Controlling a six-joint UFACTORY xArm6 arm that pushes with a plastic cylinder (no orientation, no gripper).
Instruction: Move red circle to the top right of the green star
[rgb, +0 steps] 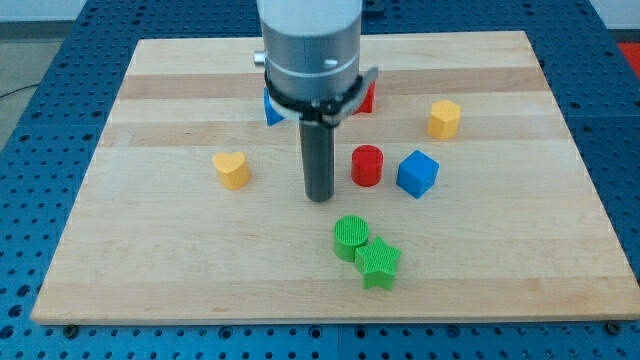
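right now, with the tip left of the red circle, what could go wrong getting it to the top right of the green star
My tip is left of the red circle, so a push toward the view's right would likely drive it into the blue cube close beside it, knocking that away.

The green circle touches the green star; sweeping low around them risks shifting the star itself.

The arm hides part of the blue block behind it.

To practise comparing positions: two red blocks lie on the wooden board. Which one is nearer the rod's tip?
The red circle, just to the view's right of my tip. The other red block sits farther toward the view's top, partly hidden behind the arm.
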